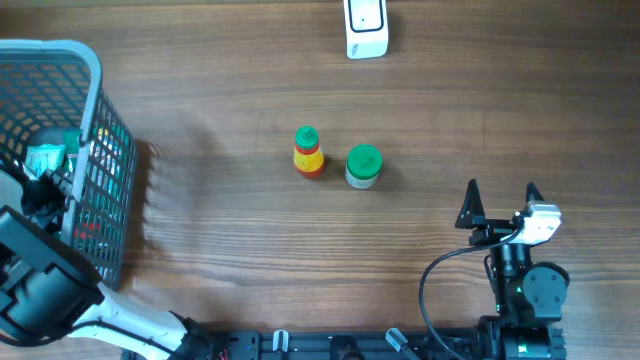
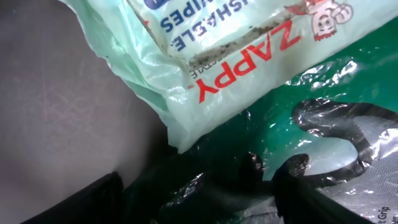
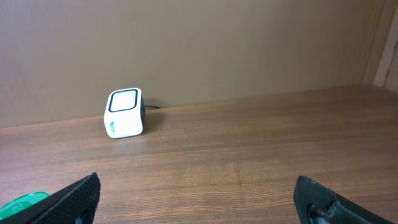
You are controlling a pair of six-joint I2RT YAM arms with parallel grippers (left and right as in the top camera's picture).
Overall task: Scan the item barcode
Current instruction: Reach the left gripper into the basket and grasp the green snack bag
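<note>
My left gripper [image 1: 42,188] is down inside the blue-grey wire basket [image 1: 97,95]. In the left wrist view its jaws [image 2: 199,190] stand apart around a crinkled dark green foil packet [image 2: 292,134]; I cannot tell whether the pads touch it. A pale green Zappy wipes packet [image 2: 249,50] lies just above, also seen from overhead as the wipes packet [image 1: 45,157]. The white barcode scanner [image 1: 366,28] stands at the table's far edge and shows as the scanner [image 3: 124,113] ahead of my right gripper [image 3: 198,186]. That right gripper [image 1: 500,190] is open and holds nothing.
A red-and-yellow bottle with a green cap [image 1: 308,152] and a green-lidded jar [image 1: 363,166] stand mid-table. The jar's lid [image 3: 25,202] peeks in at the lower left of the right wrist view. A brown wall rises behind the scanner.
</note>
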